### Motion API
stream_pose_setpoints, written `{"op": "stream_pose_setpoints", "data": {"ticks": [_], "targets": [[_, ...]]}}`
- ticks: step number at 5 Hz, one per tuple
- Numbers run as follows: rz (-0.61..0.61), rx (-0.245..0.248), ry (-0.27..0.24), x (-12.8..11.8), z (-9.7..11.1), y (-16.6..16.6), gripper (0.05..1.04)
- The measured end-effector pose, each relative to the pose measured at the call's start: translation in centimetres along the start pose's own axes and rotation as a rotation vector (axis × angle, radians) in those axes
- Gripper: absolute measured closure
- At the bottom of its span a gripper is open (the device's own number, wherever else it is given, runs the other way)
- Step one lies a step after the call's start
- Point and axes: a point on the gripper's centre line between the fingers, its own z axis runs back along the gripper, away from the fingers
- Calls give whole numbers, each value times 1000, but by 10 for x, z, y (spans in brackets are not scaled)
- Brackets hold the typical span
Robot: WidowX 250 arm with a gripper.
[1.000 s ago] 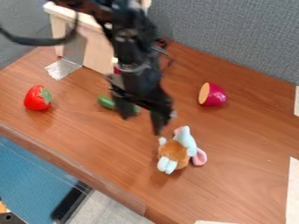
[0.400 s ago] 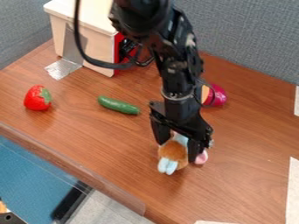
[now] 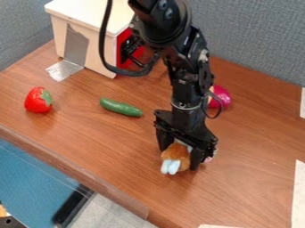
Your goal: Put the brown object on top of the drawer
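The wooden tabletop (image 3: 250, 187) spans most of the view, with a grey fabric partition (image 3: 256, 40) along its back. The black arm (image 3: 189, 84) comes down from the top edge. At the upper left stands the pale drawer unit (image 3: 92, 22), red on its right-hand face. The pincer (image 3: 179, 155) points down near the middle, spread apart, its two fingers on either side of the brown plush toy with pale blue legs (image 3: 175, 153); how firmly they press on it, I cannot tell. The toy lies on the tabletop, well apart from the drawer unit. Silver tape (image 3: 76, 49) runs from the unit's side onto the wood. A green cucumber (image 3: 121, 107) lies between the pincer and a red strawberry (image 3: 38, 100). A magenta piece (image 3: 221, 95) sits partly behind the arm.
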Motion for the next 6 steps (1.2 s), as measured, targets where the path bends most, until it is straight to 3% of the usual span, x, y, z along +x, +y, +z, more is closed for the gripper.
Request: {"op": "stream_pose_setpoints", "data": {"ticks": [1, 2, 3, 4, 5, 6], "targets": [[-7, 18, -7, 0, 1, 4, 405], [-2, 28, -33, 3, 23, 14, 585], [11, 35, -102, 18, 61, 30, 626], [67, 45, -198, 38, 106, 67, 627], [119, 65, -262, 54, 139, 103, 627], [180, 91, -290, 64, 156, 142, 627]]}}
